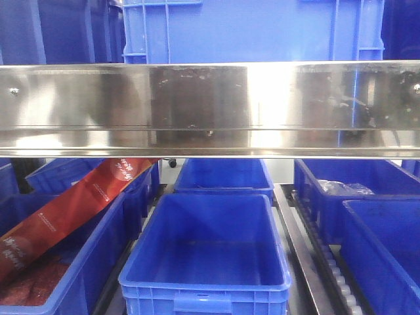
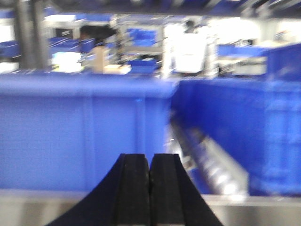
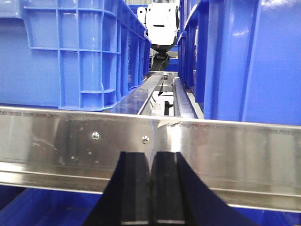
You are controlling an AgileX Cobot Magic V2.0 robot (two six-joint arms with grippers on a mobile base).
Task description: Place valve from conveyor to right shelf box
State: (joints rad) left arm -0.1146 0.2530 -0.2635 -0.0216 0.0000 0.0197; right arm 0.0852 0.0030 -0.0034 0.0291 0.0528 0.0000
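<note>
Shelving fills my front camera: a polished steel rail (image 1: 210, 105) runs straight across the middle, glaring white at its centre; above it sits a large blue crate (image 1: 252, 29), and below it rows of blue bins stand between roller tracks (image 1: 328, 262). From where I sit, the central bin (image 1: 207, 249) looks bare inside; the bin behind it (image 1: 223, 176) is partly hidden by the rail; a bin at right (image 1: 348, 190) holds something clear and crumpled that I cannot identify; a red printed packet (image 1: 72, 210) leans diagonally across the bins at left.

On the left wrist feed, blurred, my left gripper (image 2: 150, 188) has its black pads pressed together with nothing between them; ahead of it stand a blue box wall (image 2: 84, 136) and a second blue box (image 2: 235, 132) to its right, with a silvery roller lane (image 2: 211, 165) between them.

On the right wrist feed, my right gripper (image 3: 150, 188) is likewise pinched closed on nothing; it sits in front of a screwed steel shelf edge (image 3: 70, 141); beyond that edge two blue crates (image 3: 70, 52) flank a narrow roller lane (image 3: 181, 101), and a white machine body (image 3: 162, 21) shows at the far end.

The valve does not show in any feed, so I cannot say where the valve lies.
</note>
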